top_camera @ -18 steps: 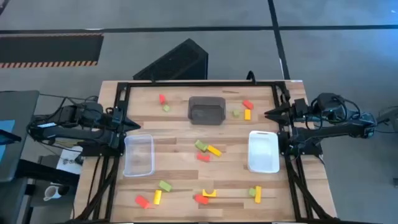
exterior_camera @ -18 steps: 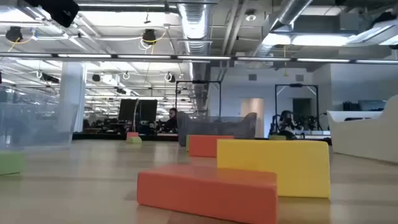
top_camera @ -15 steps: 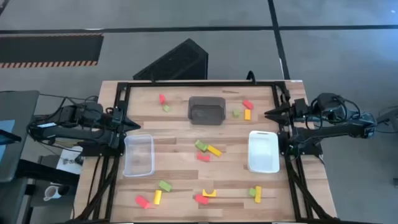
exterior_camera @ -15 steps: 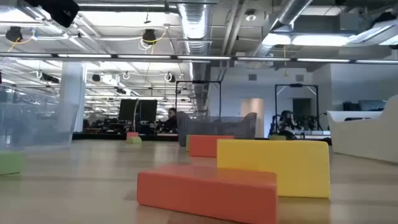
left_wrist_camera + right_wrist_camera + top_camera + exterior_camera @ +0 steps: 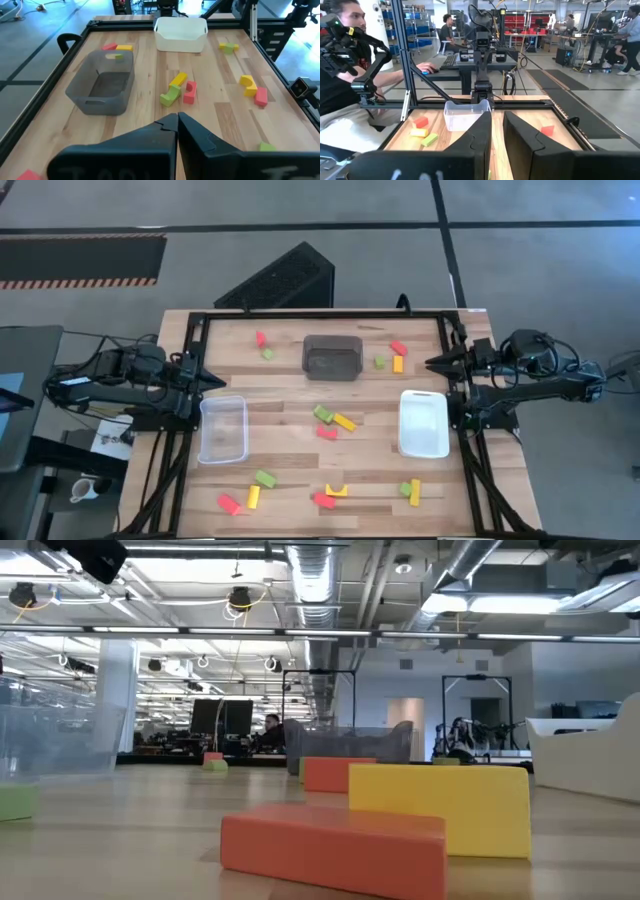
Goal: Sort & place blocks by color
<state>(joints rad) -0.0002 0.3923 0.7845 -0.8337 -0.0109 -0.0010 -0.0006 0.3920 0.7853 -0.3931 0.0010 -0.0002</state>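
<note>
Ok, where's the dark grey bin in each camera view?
High view: dark grey bin, far-centre of the table.
Low view: the bin sits mid-distance, behind the red block.
Left wrist view: the bin is left of centre.
Right wrist view: not in it.
Shared landmark: white bin, also seen by the left wrist.

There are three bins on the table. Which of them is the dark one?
The dark grey bin, at the far middle of the table. The clear bin sits on the left side and the white bin on the right; all three look empty.
</note>
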